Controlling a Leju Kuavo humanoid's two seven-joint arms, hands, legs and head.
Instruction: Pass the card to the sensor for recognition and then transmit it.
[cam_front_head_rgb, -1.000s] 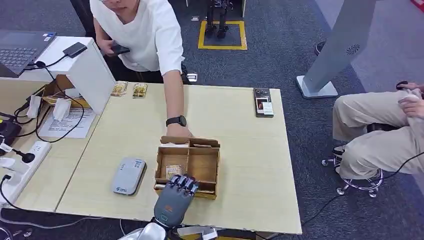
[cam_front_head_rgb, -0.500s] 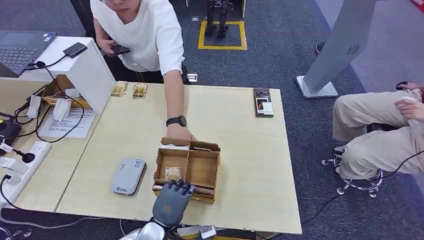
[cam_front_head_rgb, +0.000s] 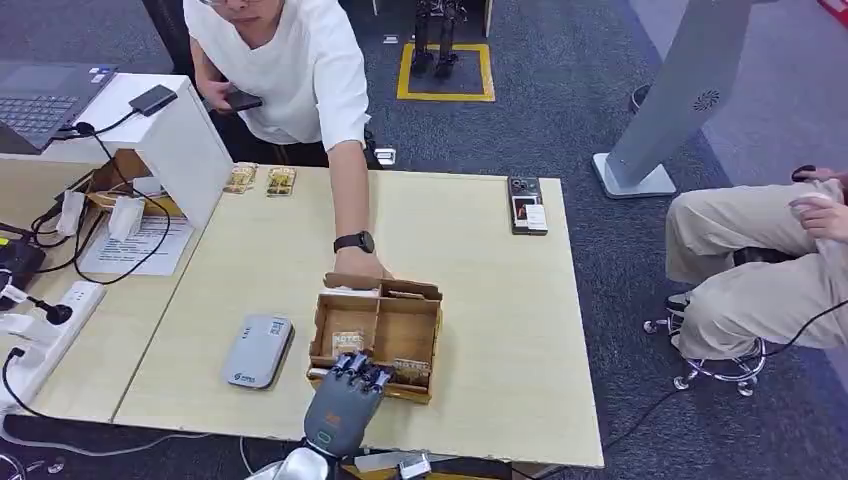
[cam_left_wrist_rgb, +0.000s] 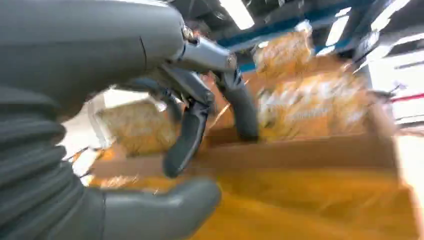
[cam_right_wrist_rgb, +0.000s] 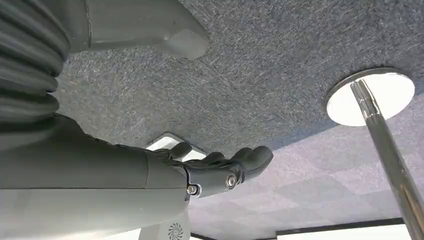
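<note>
Wooden table: pale top that carries everything for the task; a person in a white shirt leans over its far edge, one hand resting at the far rim of the box.
Cardboard box: brown tray split into compartments, near the table's front edge, just beside the sensor.
Sensor: grey reader lying flat on the table, nothing on or over it; recognition is already done.
Left hand: over the near rim of the box, fingers spread and reaching down into it; the left wrist view shows nothing between them and the thumb, so it holds nothing as far as I can judge.
Right hand: hanging over grey carpet, fingers straight and open, nothing in it.
Card: the task's card, lying in the box's near-left compartment just beyond the left fingertips; another like it lies in the near-right compartment.
Progress: grasping, presenting to the sensor and handing over are all done, by my reading.
Hard to make out: the left wrist view is blurred, so contact between fingertips and card cannot be told; the card's print is too small to read.
</note>
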